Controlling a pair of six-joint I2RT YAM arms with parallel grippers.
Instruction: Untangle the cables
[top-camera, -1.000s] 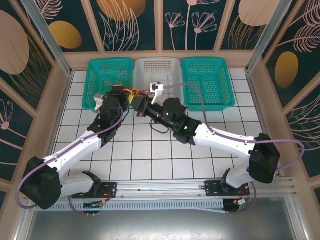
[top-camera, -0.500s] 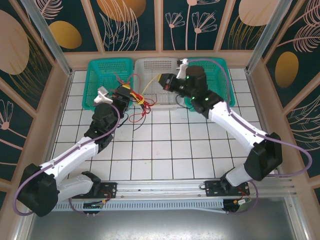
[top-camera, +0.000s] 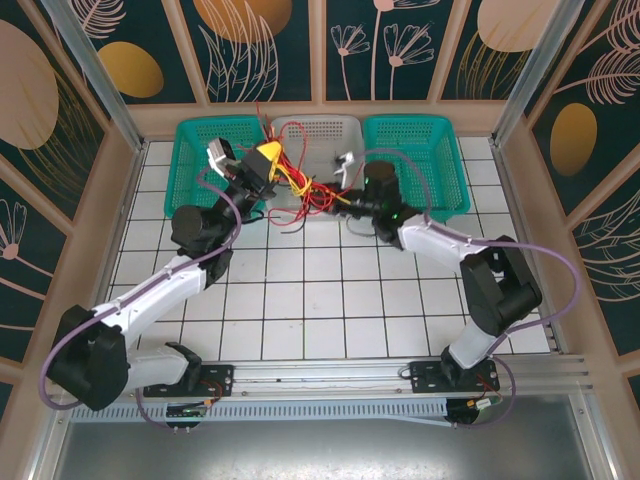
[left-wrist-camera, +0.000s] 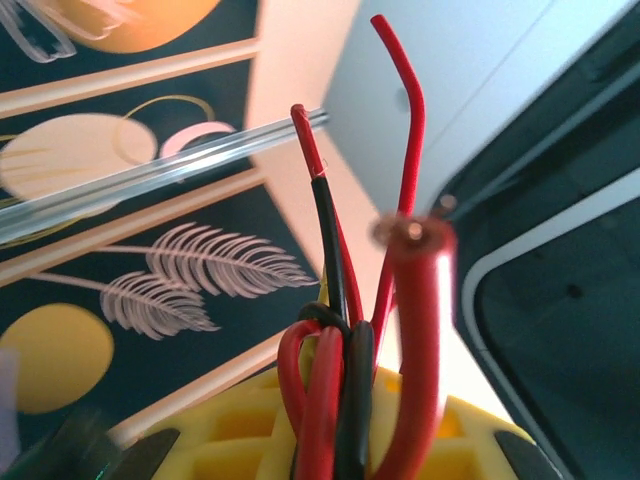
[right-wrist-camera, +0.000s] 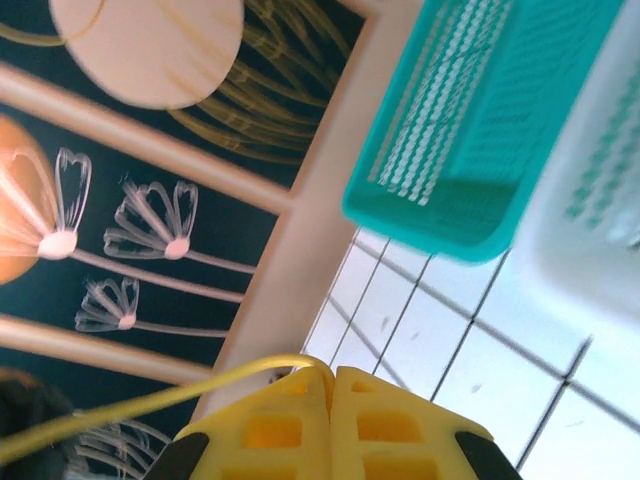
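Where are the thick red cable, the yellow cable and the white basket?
thick red cable (left-wrist-camera: 415, 340), left wrist view, middle of its upright stretch.
yellow cable (right-wrist-camera: 150, 402), right wrist view, its slanting stretch at lower left.
white basket (top-camera: 335, 135), top external view, bare mesh near its far rim.

the cables (left-wrist-camera: 345, 390) are red, black and yellow. the table (top-camera: 320, 300) is white tile with a dark grid.

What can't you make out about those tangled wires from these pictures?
Top view: how the cables cross in the knot; the strands are too thin and overlap.
Left wrist view: the strands' path past the left gripper, cut off by the bottom edge.
Right wrist view: where the yellow cable pinched by the right gripper ends; the left edge cuts it.
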